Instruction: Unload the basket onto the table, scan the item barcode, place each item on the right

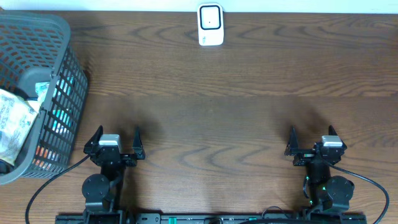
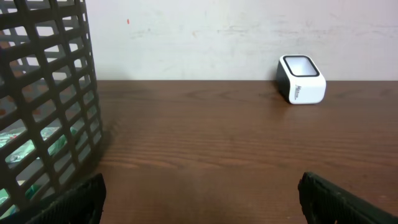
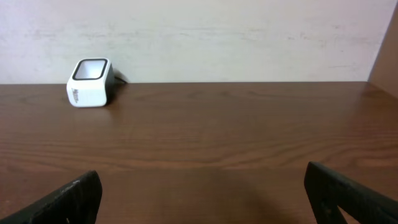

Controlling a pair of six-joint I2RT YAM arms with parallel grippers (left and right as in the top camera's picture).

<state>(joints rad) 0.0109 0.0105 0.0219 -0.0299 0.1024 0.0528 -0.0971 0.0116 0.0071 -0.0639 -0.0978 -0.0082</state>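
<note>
Spanning the view, a wood-grain table point(image 1: 205, 124) is carrying a dark lattice basket point(image 1: 65, 87) at its left, where the item point(image 1: 12, 121), a white printed packet, is lying. It is probably handling light, soft and crinkly, best pinched along an edge. A boxy white scanner point(image 1: 211, 25) is standing at the far edge; left gripper point(image 1: 116, 134) and right gripper point(image 1: 311, 134) are gaping, empty.

Grey mesh basket point(image 1: 64, 102) at L edge of wood tbl point(image 1: 217, 124), wall point(image 2: 199, 37) behind

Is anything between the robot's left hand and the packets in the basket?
Yes. The mesh wall of the basket stands between the left hand and the packets, so it would likely reach over the rim. From basket to scanner, nothing visible blocks the way.
</note>
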